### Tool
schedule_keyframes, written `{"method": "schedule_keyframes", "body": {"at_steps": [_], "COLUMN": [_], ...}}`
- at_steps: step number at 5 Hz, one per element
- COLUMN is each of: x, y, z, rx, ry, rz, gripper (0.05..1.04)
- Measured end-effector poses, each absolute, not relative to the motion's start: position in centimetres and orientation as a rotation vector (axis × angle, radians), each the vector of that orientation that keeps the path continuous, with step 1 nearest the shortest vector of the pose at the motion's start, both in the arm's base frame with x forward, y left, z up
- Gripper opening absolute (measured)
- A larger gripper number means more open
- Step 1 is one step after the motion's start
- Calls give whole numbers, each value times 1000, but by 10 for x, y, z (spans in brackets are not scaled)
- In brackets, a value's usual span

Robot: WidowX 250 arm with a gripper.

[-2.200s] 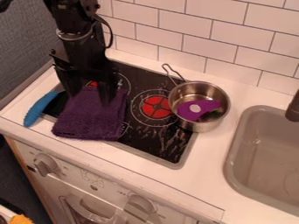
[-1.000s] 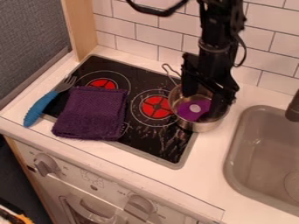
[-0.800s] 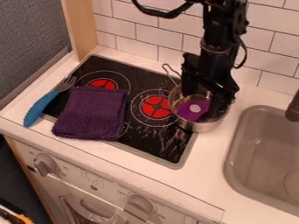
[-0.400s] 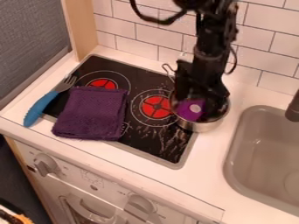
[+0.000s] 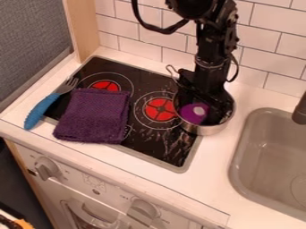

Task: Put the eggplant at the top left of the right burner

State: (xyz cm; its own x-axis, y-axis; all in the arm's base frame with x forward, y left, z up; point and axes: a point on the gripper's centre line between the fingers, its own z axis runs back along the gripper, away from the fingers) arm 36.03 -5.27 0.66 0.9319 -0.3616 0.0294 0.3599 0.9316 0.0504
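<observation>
Clock positions are read from the stove's middle, with 12 at the top edge of the view. Purple eggplant located inside the metal pot, on the pot's 8 o'clock side, a pale round spot facing up. Pot sits at 3 o'clock, over the stove's edge, its wire handle pointing to 11. The black arm enters from the top edge at 1 o'clock; its hand is lowered into the pot, by the eggplant. The hand is spread, not pinching.

Stove: red right burner at 3 o'clock, another red burner at 11. Folded purple cloth at 9 o'clock; blue-handled fork beyond it, tines toward 1. Sink at 4 o'clock, set in the white tabletop.
</observation>
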Motion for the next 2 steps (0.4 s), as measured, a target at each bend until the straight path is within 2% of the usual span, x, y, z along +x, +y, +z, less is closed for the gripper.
{"method": "schedule_keyframes", "body": {"at_steps": [1,2], "x": [359,357], "y": [-49,-48], "z": [8,19], "rx": [32,20], "ry": [-53,-59], "rz": [-364,-375], "gripper": [711,689]}}
